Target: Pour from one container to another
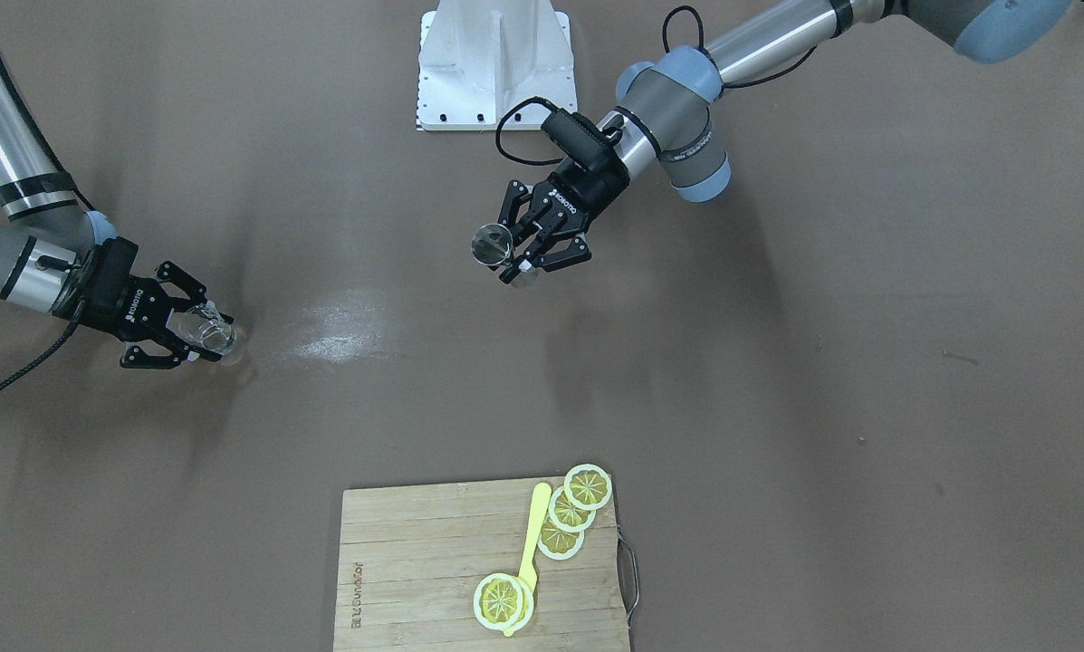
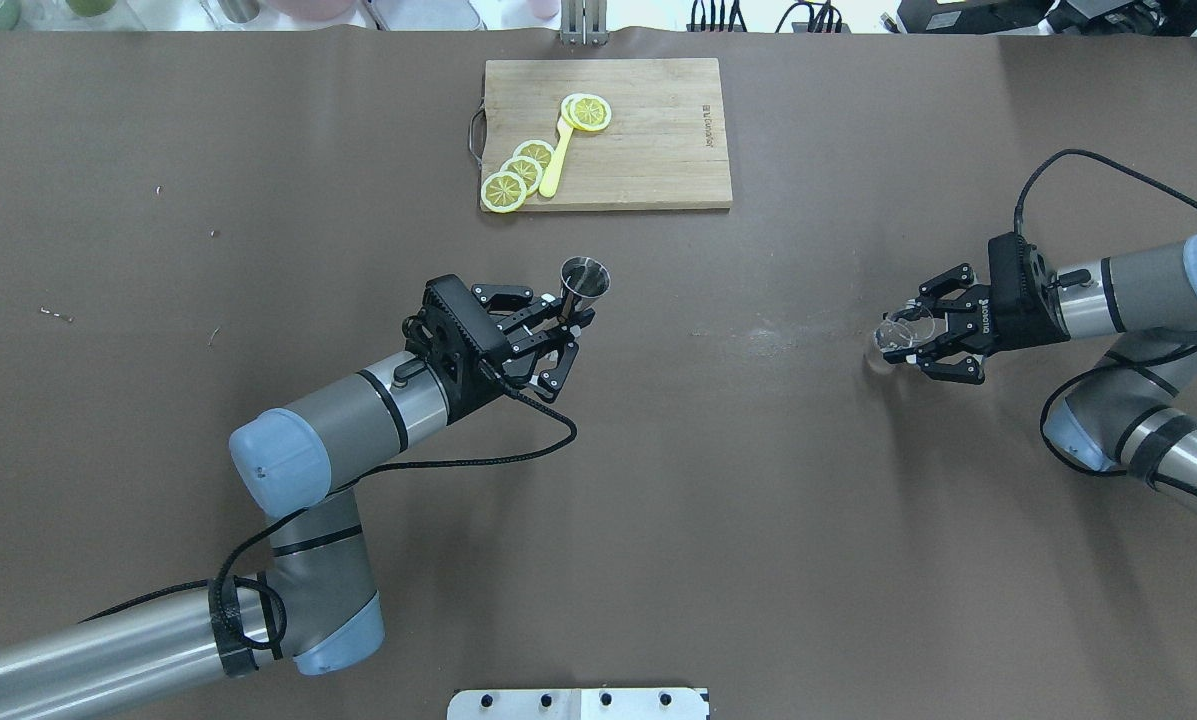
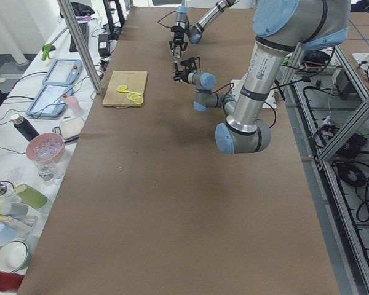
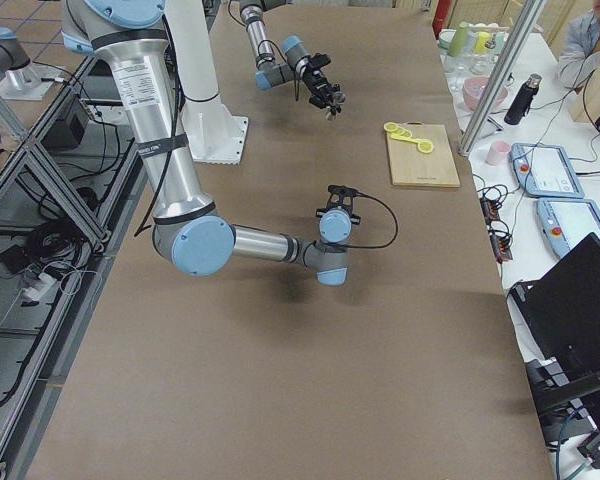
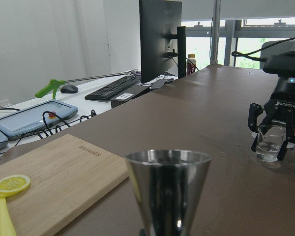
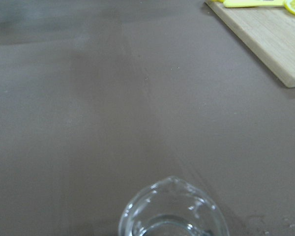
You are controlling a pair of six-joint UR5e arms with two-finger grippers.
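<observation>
1: glass cup (image 2: 898,338), right of the table (image 2: 758,500), right gripper (image 2: 903,345) jaws clamped on it.
2: jigger (image 2: 585,280), upright, mid-table, left gripper (image 2: 566,318) jaws clamped low on it.
Well apart.
Handling: carry cup level, tilt slowly over jigger's mouth.
Unclear: cup's fill; whether it touches the table.

Left arm (image 2: 338,430) reached in from the lower left of the overhead view, elbow bent, forearm angled up-right toward centre. Left gripper (image 2: 570,318) sat clear of the table, fingers clamped on the waist of an upright jigger (image 2: 585,278). Right arm (image 2: 1138,295) entered from the right edge, wrist tilted down, pointing left. Right gripper (image 2: 898,346) was low at the table, fingers closed either side of the glass cup (image 2: 894,336).
</observation>
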